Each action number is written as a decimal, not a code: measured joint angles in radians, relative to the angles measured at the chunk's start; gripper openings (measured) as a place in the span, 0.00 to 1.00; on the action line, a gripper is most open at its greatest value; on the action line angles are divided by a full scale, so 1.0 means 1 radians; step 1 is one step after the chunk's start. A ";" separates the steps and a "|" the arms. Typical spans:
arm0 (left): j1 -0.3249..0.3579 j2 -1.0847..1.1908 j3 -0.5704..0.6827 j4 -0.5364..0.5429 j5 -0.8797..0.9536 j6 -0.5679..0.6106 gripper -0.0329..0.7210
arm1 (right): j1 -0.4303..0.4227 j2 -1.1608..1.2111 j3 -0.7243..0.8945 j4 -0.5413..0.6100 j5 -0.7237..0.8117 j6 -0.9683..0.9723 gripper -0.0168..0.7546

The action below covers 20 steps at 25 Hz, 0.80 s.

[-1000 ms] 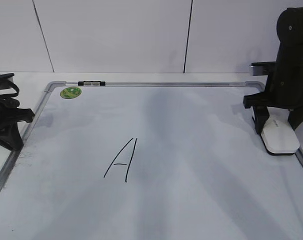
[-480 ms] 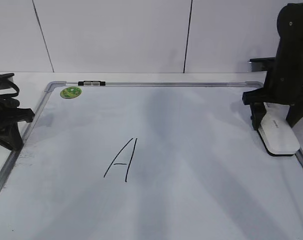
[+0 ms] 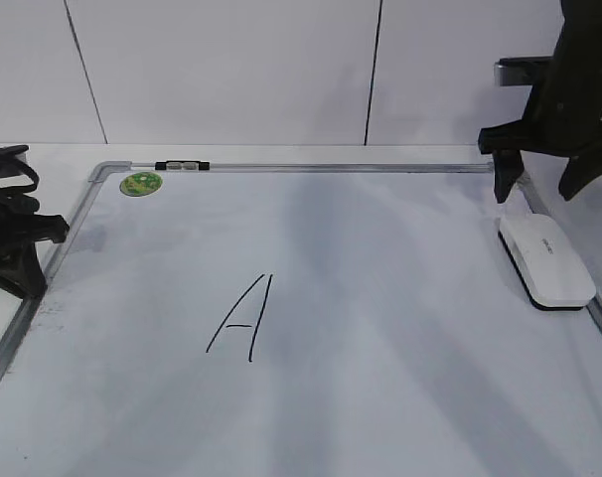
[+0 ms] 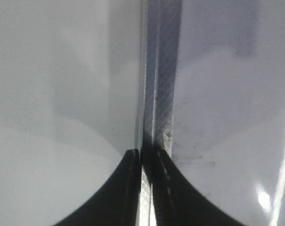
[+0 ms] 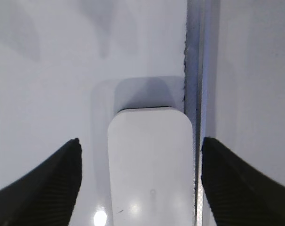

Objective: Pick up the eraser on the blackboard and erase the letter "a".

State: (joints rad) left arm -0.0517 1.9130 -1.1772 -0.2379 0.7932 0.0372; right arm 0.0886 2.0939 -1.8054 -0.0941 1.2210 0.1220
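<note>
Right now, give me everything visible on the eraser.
The eraser is a white, smooth, plastic-looking oblong block with rounded corners, a small grey marking on top and a dark strip showing along its bottom edge. It lies flat on the blackboard, close beside the grey frame on the right edge, long side running along that frame. Nothing grips it: the right gripper hangs open above it, its fingers straddling it without touching in the wrist view.

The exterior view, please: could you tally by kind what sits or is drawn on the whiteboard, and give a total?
White plastic oblong eraser, lying by the right edge of the grey-framed white board: 1
Round green sticker, in the far left corner: 1
Black marker capital letter "A": 1
Small dark clip on the far frame: 1
Total: 4
</note>
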 joint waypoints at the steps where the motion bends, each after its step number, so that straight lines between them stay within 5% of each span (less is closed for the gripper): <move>1: 0.000 0.000 0.000 0.000 0.000 0.000 0.14 | 0.000 -0.002 -0.010 0.000 0.000 0.000 0.83; 6: 0.000 0.002 0.000 -0.002 -0.004 0.000 0.18 | 0.000 -0.013 -0.039 0.015 0.002 0.000 0.75; 13: 0.000 0.002 -0.012 0.019 0.005 0.000 0.43 | 0.000 -0.025 -0.040 0.074 0.004 0.002 0.73; 20: 0.000 -0.025 -0.097 0.024 0.119 0.000 0.47 | 0.000 -0.096 -0.040 0.074 0.006 0.003 0.73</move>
State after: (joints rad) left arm -0.0517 1.8879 -1.2740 -0.2136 0.9120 0.0372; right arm 0.0886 1.9980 -1.8454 -0.0197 1.2272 0.1246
